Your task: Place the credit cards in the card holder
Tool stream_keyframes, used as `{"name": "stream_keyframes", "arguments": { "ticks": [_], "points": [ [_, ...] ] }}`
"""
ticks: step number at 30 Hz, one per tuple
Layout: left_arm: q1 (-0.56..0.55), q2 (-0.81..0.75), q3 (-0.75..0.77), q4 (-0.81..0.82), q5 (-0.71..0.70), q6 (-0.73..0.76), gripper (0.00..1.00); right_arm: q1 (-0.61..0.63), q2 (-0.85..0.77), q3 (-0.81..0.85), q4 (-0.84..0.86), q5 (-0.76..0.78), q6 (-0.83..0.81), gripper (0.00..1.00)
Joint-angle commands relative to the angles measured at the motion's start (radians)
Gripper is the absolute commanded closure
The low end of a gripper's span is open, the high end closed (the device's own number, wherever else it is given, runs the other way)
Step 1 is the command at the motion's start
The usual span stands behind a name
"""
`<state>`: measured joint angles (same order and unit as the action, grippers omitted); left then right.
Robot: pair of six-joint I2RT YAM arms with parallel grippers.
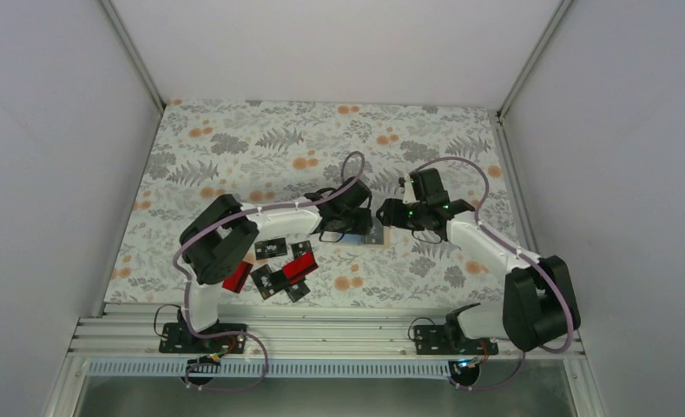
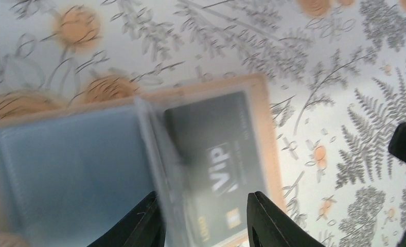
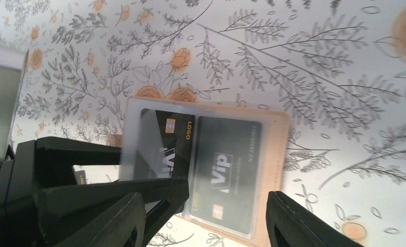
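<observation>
From above, the card holder (image 1: 375, 235) is partly hidden under the left gripper (image 1: 362, 228). In the left wrist view it is blurred and its left side is cut off. The white writing on the loose cards (image 1: 275, 249) is too small to read.

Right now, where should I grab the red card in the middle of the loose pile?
The red card: pinch its end toward the card holder, coming straight down. It lies flat and thin, seemingly overlapping the black cards, so that edge may sit raised.

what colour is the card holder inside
The card holder is light blue inside, tan-edged; best in the left wrist view.
</observation>
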<state>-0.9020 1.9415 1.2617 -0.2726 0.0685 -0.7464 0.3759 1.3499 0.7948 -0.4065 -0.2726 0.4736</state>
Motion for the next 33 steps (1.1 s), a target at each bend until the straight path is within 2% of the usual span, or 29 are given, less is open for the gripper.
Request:
{"name": "stream_keyframes", "arguments": {
  "ticks": [1,9,19,25,33],
  "points": [
    [-0.019,0.049,0.088,-0.021,0.017,0.034,0.6,-0.032,-0.077,-0.036,-0.015,0.048,0.034,0.38],
    [-0.047,0.148,0.22,-0.084,0.037,0.066,0.6,-0.061,-0.147,-0.049,-0.034,0.052,0.045,0.37],
    [-0.049,0.075,0.18,-0.04,0.064,0.06,0.6,-0.071,-0.224,-0.044,-0.027,0.034,0.053,0.37],
    [-0.049,-0.05,0.1,-0.048,0.03,0.061,0.6,-0.071,-0.254,-0.042,-0.021,-0.014,0.049,0.36],
    [-0.049,-0.283,-0.146,-0.138,-0.088,0.003,0.6,-0.065,-0.277,-0.086,0.037,-0.179,0.041,0.36]
  ]
}}
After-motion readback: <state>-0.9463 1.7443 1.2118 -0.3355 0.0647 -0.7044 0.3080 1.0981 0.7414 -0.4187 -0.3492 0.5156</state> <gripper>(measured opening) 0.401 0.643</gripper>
